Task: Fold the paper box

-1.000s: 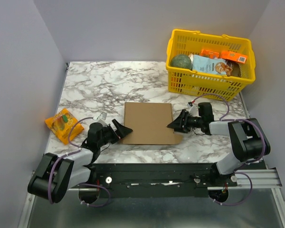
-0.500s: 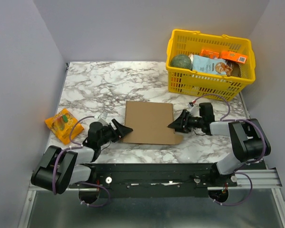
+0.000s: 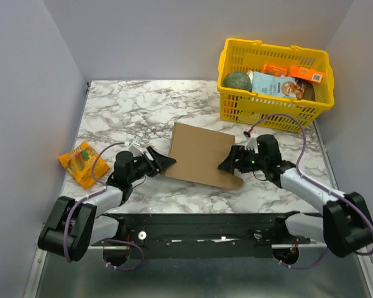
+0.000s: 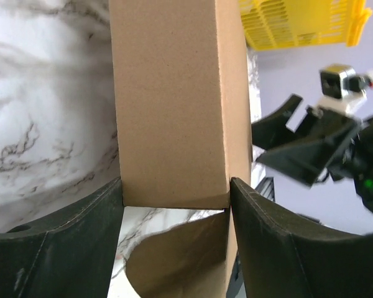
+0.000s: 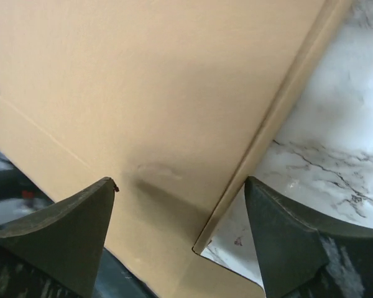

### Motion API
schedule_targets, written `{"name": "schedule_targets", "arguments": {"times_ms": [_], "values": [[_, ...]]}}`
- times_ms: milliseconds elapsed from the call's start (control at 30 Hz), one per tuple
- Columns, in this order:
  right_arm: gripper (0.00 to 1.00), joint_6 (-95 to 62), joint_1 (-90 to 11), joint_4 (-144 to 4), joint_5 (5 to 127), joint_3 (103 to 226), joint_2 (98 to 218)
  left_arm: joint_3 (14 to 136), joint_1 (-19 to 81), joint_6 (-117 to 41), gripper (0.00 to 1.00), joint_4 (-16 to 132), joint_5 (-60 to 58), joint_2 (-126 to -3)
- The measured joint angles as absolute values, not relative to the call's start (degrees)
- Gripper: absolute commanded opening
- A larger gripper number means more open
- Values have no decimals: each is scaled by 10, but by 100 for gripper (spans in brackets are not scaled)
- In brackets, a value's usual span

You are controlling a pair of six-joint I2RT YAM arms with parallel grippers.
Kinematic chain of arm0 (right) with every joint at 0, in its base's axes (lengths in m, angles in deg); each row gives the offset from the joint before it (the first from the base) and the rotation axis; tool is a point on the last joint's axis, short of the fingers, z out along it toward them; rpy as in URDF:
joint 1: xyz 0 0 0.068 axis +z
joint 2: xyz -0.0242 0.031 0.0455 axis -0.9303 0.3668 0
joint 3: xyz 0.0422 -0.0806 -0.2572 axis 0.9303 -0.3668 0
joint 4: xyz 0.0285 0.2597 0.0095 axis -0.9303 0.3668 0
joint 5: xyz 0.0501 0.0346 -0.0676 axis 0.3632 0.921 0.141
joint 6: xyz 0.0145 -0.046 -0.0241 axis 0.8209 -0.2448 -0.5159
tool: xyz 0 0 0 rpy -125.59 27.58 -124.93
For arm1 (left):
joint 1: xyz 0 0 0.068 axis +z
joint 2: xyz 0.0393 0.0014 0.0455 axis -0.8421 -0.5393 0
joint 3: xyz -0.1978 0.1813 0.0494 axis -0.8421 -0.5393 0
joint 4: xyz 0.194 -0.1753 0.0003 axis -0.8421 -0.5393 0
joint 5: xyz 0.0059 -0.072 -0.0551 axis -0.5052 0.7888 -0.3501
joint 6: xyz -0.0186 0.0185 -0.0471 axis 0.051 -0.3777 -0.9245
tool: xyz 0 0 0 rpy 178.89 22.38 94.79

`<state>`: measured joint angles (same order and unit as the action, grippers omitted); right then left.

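- Paper box (image 3: 202, 155): plain brown cardboard, with deep side walls, unprinted. It sits at the middle of the marble table (image 3: 124, 112), between my two grippers, with its edges skewed to the table's edges. A rounded tab (image 3: 234, 182) sticks out at its near right corner.
- Left gripper (image 3: 166, 163): clamped on the near left corner of the paper box. In my left wrist view the cardboard (image 4: 174, 112) fills the gap between my fingers (image 4: 81, 242), and each pad lies against a side of it. A second brown layer with a curved edge shows below the gripped part.
- Right gripper (image 3: 227, 161): jaws spread wide at the right edge of the paper box, holding nothing. In my right wrist view the cardboard (image 5: 161, 93) spans the space between the fingers (image 5: 280, 242). Its folded edge runs diagonally, and bare marble shows between that edge and the right finger.
- I cannot tell whether the underside of the box rests on the table or hangs just above it.
- Yellow basket (image 3: 261, 108): at the far right corner of the table, well apart from the box. It holds a round green item (image 3: 237, 81), a blue-and-white packet (image 3: 272, 85) and orange cartons (image 3: 295, 72).
- Orange snack packet (image 3: 81, 162): flat on the left edge of the table, near my left arm and apart from the box.
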<state>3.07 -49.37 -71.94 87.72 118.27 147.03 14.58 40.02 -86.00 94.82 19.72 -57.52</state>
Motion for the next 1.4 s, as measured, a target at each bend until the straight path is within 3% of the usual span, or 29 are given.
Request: {"name": "schedule_targets", "arguments": {"times_ms": [433,667,1100,1400], "values": [[97,-129,-210,-675,482,1184,1341,186,418,-863,38,835,195,-519],[100,-240,-43,-774,461,1231,1358,217,404,-854,38,752,216,-510],[100,-349,82,-815,332,1300,1532,253,439,-852,38,652,271,-501],[100,-391,98,-846,227,1321,1607,254,454,-882,35,616,303,-492]]}}
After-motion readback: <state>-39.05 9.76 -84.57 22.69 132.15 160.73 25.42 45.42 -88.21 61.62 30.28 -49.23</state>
